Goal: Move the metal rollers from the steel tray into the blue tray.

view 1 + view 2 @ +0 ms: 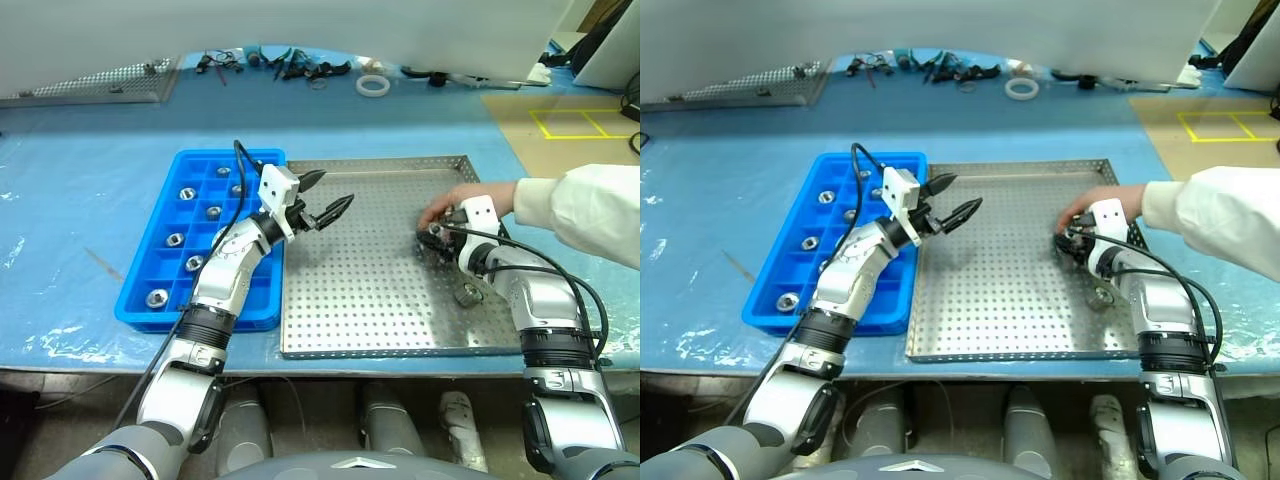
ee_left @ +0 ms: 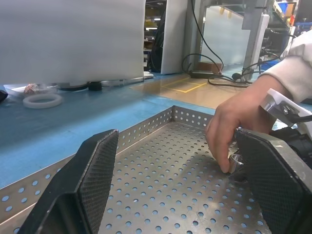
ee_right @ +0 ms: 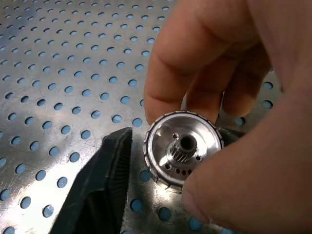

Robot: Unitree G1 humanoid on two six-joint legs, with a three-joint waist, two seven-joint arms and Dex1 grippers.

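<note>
Over the steel tray (image 1: pixel 380 330), near its right rim, a person's hand (image 1: pixel 455 200) is pinching a roller (image 3: pixel 183 153) and holding it right at the right end effector (image 1: pixel 432 238). My read is they're taking it from the opening right gripper to set it back down on the tray. From the right wrist view the roller sits just beside one black finger (image 3: pixel 97 190) with the person's fingertips wrapped round it, so the hand is carrying it for now. I can't tell how far the right jaws are apart, but they aren't biting on it; the other finger is hidden behind the hand.

One more roller (image 1: pixel 468 295) lies loose on the tray floor, nearer the front edge than the hand, just beside the right arm.

Hovering over the tray's left side, next to the blue tray (image 1: pixel 150 235), is the left end effector (image 1: pixel 328 205). Jaws spread wide, nothing in them, pointing across toward the hand. Looks parked out of the way while the right side does the pickup.

The blue tray touches the steel tray's left rim on the worktop (image 1: pixel 80 190), which keeps the carry short. It has several rollers (image 1: pixel 187 193) dropped one per compartment, so I'd say the job is mostly done.
</note>
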